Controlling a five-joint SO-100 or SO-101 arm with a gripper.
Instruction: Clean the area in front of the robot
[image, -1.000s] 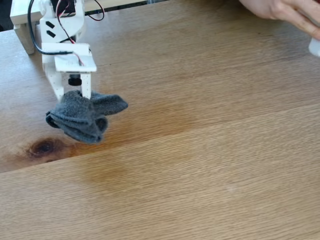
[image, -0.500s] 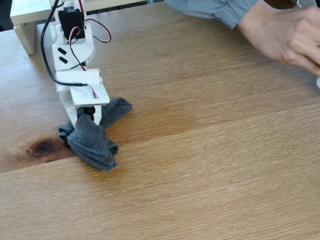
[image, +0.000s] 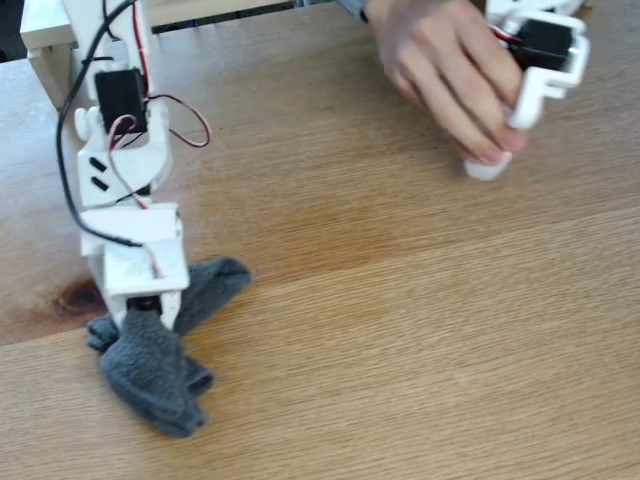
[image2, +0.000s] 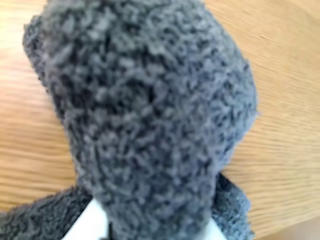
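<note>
Shifted nearer, hand (image: 143, 312) clamping grey cloth (image: 150, 365) on tabletop (image: 400, 330); no legible writing

White robot arm (image: 125, 170) descends from upper left of the fixed view, wrist angled downward. End effector (image: 148, 318) at lower left, jaws clamped on a grey cloth (image: 150, 365), fingertips buried in the fabric.

obst: hand (image: 450, 75) + bracket (image: 540, 65) top rt | tabletop (image: 420, 340) ctr/rt free

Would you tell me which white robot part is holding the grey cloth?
The arm's gripper at left, shut on the grey cloth; the bracket is under a person's hand.
</note>
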